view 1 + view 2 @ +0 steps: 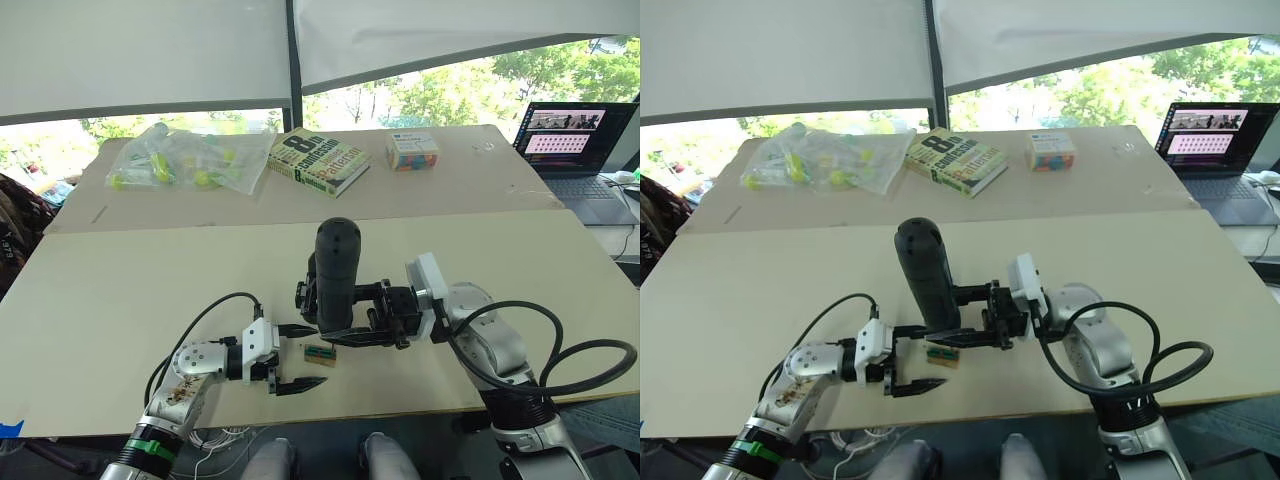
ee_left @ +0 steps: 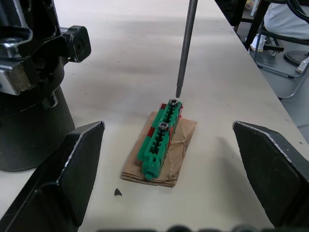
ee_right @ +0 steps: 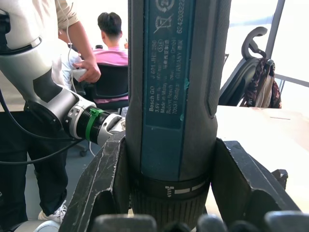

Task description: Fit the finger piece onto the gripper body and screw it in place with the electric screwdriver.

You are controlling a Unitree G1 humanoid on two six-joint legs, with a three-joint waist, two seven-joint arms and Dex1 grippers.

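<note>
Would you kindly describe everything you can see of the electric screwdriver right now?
The electric screwdriver is a thick, dark cylinder with a rounded top, standing nearly upright above the table. The right gripper clamps its lower body between both fingers. A printed label runs along its casing, with a ribbed collar ring below. Its thin metal bit points down, the tip just above a screw head on the small green block, which lies on a cardboard scrap.
</note>
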